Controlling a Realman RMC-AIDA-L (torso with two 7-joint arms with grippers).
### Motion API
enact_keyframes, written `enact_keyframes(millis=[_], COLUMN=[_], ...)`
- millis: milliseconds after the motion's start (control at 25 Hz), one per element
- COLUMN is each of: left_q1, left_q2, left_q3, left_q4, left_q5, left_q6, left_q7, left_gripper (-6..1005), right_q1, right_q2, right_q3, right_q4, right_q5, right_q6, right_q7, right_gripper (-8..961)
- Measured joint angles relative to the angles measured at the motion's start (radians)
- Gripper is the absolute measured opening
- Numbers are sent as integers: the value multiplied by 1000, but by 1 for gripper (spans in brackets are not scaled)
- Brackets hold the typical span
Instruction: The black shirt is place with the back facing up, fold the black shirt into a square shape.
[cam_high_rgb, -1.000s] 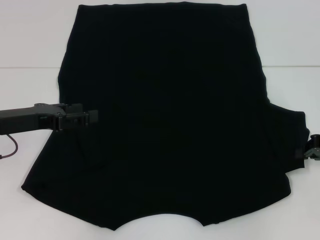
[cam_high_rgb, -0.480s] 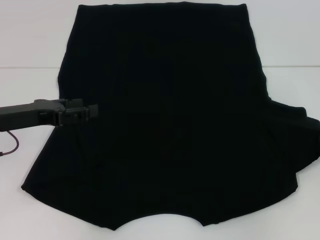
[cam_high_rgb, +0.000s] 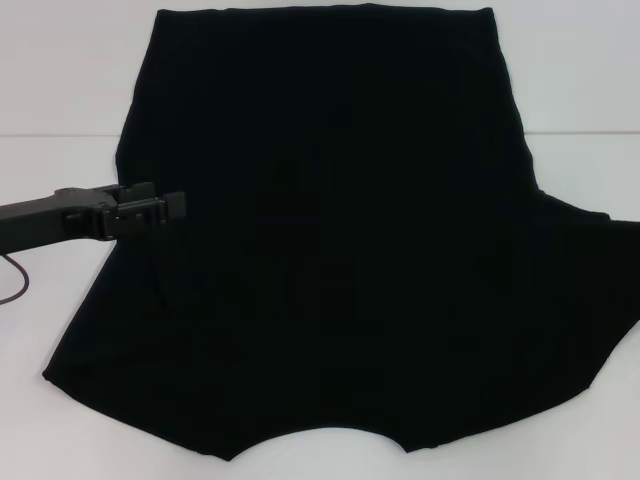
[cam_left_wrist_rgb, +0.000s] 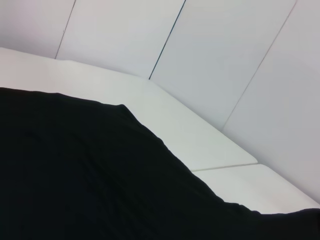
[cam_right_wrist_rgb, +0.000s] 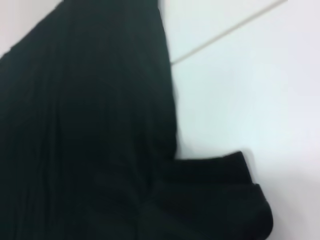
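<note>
The black shirt (cam_high_rgb: 330, 250) lies flat on the white table (cam_high_rgb: 60, 90) and fills most of the head view. No lettering shows on it. Its right sleeve (cam_high_rgb: 590, 300) spreads out toward the table's right side. No sleeve sticks out on its left side. My left gripper (cam_high_rgb: 165, 207) reaches in from the left, over the shirt's left edge at mid height. The left wrist view shows the shirt (cam_left_wrist_rgb: 75, 175), the table beyond it and wall panels. The right wrist view shows the shirt (cam_right_wrist_rgb: 75, 125) and a sleeve end (cam_right_wrist_rgb: 220, 185). My right gripper is out of view.
A seam line (cam_high_rgb: 50, 135) crosses the white table on both sides of the shirt. Pale wall panels (cam_left_wrist_rgb: 225, 50) stand behind the table's far edge. A thin cable (cam_high_rgb: 15, 285) loops under the left arm.
My left gripper has risen slightly over the shirt's left edge. The right gripper has left the head view, and the right sleeve now lies spread wider.
</note>
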Motion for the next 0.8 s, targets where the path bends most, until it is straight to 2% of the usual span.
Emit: enact_keyframes(millis=[200, 520, 800], left_q1=[0, 3, 5], left_q2=[1, 1, 0], left_q3=[0, 0, 0], left_q4=[-1, -4, -4], left_q5=[-11, -23, -24], left_q6=[0, -1, 0], left_q7=[3, 4, 2], left_gripper=[659, 660, 660], right_q1=[38, 116, 172], right_q2=[15, 61, 76], right_q3=[-45, -265, -413], right_q4=[11, 9, -3], right_q5=[17, 12, 12], right_q6=[7, 80, 105], right_q7=[-15, -19, -73], right_gripper=[8, 8, 7])
